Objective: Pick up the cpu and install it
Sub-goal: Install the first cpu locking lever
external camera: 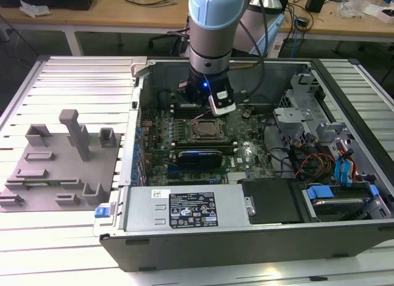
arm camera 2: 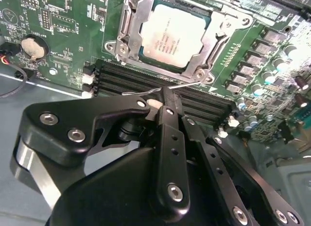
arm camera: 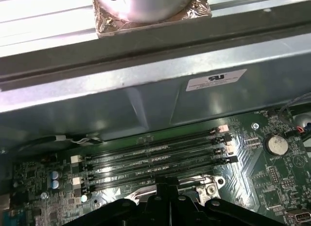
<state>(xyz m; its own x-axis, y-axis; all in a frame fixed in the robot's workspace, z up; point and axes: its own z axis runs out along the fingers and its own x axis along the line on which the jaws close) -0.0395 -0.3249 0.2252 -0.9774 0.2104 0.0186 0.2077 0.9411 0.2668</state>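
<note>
The cpu, a pale silver square chip, lies flat inside the socket on the green motherboard, with the metal frame around it. In the exterior view the socket sits mid-board, and the arm's wrist hangs just behind it. My gripper is over the black memory slots beside the socket, its black fingers pressed together with nothing between them. A thin wire lever of the socket runs right past the fingertips. In the first wrist view the fingers stand above the memory slots.
The open computer case holds a power supply at the front, and drive bays and cables on the exterior view's right. A grey plastic tray with upright blocks lies on the exterior view's left. The case wall stands close behind the slots.
</note>
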